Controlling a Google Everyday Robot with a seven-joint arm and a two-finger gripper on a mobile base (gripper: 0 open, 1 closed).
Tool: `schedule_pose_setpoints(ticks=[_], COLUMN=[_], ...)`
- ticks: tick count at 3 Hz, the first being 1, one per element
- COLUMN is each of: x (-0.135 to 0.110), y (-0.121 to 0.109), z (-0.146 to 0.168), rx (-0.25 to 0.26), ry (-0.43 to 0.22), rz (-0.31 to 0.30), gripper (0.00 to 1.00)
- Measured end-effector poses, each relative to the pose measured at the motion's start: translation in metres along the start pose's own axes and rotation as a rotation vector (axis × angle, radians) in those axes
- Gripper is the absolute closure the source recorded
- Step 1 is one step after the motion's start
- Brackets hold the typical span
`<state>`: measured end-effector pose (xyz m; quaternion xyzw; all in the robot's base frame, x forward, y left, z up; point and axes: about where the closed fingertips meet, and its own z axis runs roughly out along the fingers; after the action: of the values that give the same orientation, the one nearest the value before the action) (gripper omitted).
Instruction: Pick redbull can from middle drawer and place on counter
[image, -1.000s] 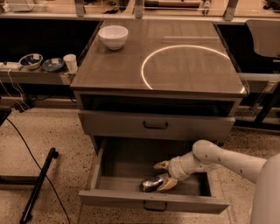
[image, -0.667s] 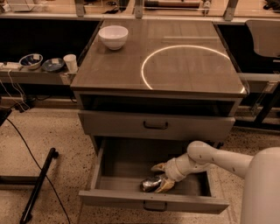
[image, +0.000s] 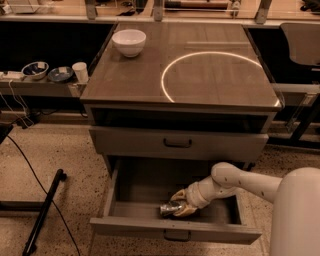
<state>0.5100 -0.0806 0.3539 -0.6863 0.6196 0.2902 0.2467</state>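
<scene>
The redbull can (image: 168, 208) lies on its side near the front wall of the open drawer (image: 135, 187), the lowest of the cabinet. My gripper (image: 182, 204) reaches into the drawer from the right, low over its floor. Its tan fingers (image: 180, 194) sit on either side of the can's right end, closed against it. The can rests on the drawer floor. The counter (image: 130, 75) is the grey-brown cabinet top with a pale ring marking (image: 165, 82).
A white bowl (image: 129, 41) stands at the counter's back left. The drawer above (image: 177, 143) is shut. A side shelf at the left holds small bowls (image: 35, 69) and a cup (image: 79, 71). A dark pole (image: 44, 210) and cable lie on the floor at the left.
My gripper has moved a little left and lower onto the can, and its fingers have drawn closer together around it. The can has stayed in about the same place.
</scene>
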Motion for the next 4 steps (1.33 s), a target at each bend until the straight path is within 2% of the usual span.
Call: schedule_pose_setpoints(ticks=[1, 2, 3, 4], x=[-0.002, -0.011, -0.082, -0.147], y=[0.0, 0.011, 0.038, 0.071], z=[-0.002, -0.027, -0.08, -0.152], rx=[0.0, 0.066, 0.182, 0.286], ry=[0.0, -0.064, -0.223, -0.336], rz=[0.0, -0.025, -0.156, -0.258], gripper=[1.0, 1.0, 1.0, 1.0])
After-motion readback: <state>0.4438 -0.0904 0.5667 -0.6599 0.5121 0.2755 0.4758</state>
